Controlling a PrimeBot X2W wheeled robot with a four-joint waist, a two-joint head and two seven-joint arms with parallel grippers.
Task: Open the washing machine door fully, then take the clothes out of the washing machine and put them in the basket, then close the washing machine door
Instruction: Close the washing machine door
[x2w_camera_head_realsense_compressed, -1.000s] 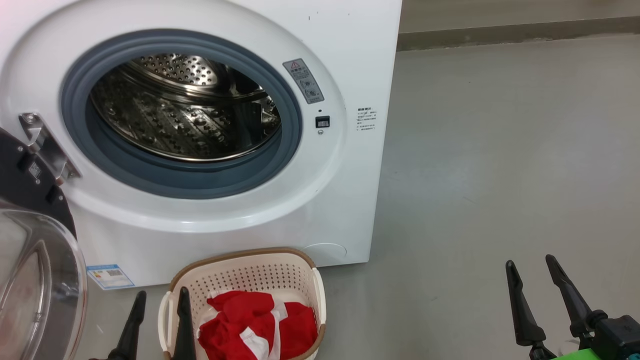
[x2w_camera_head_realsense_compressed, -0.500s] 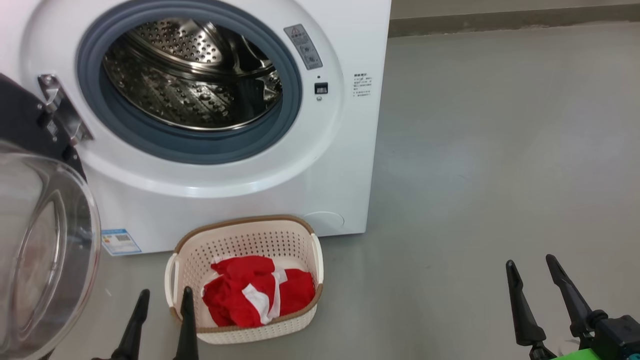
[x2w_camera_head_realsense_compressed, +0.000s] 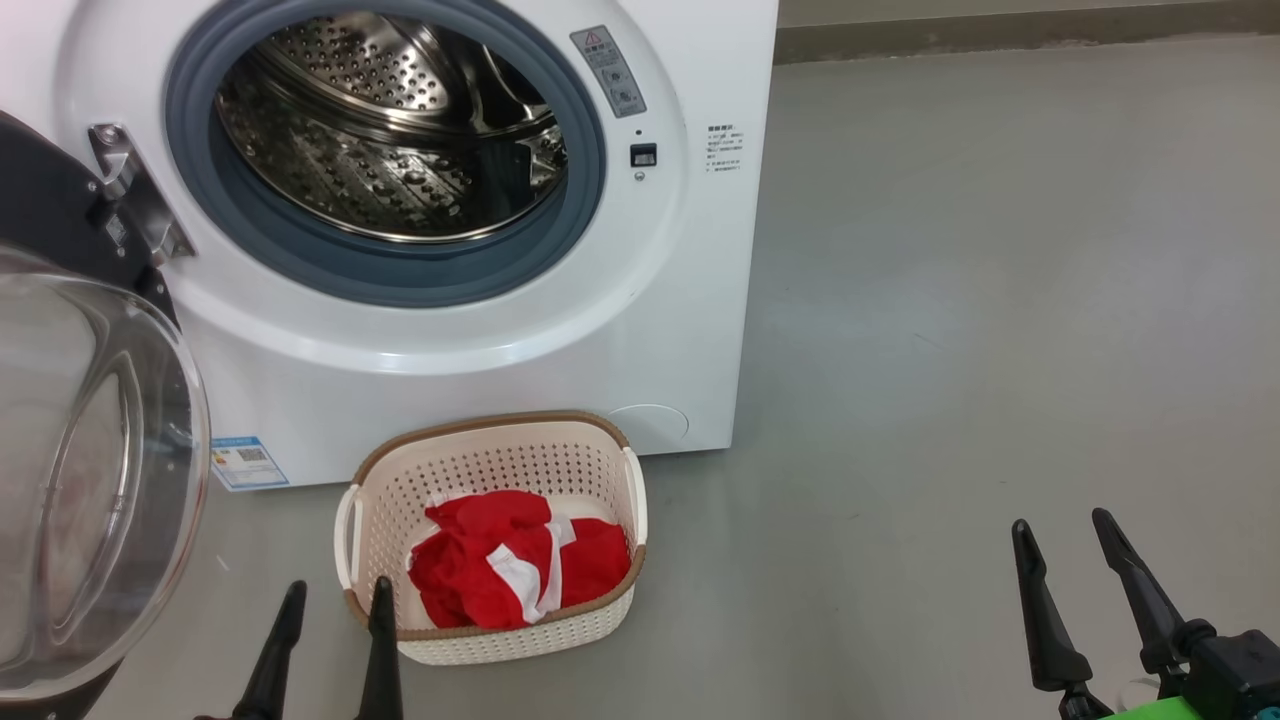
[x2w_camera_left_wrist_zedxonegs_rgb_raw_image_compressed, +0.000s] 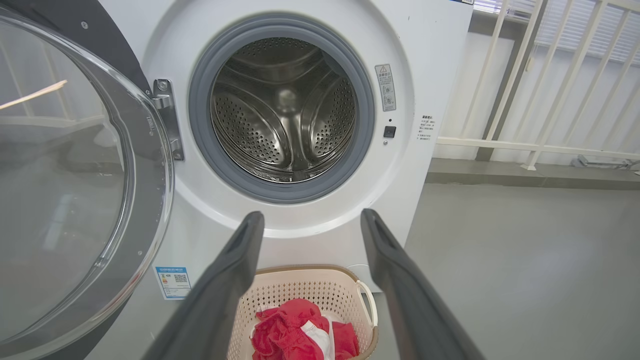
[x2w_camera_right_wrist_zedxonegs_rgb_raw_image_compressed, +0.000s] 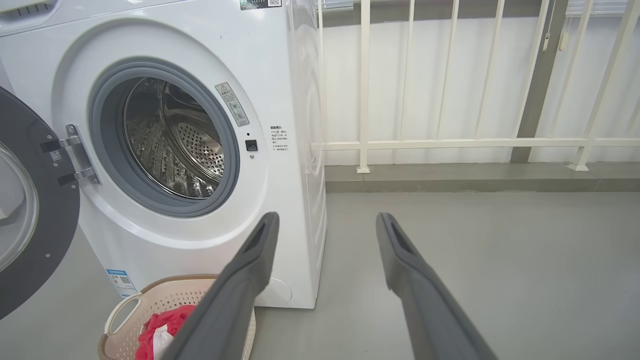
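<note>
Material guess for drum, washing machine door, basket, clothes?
Drum: likely stainless steel, polished, perforated, mirror-like reflections.
Washing machine door: clear bulging window, glass or plastic, glossy glare; black rim.
Basket: matte cream plastic, moulded holes; brown woven-look rim.
Clothes: soft red fabric with white panels, crumpled folds.

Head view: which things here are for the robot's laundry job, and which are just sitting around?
For the job: washing machine; washing machine door, swung open; red clothes, lying in the basket; left pincer and right pincer, both open and empty.

Just there: grey floor.
</note>
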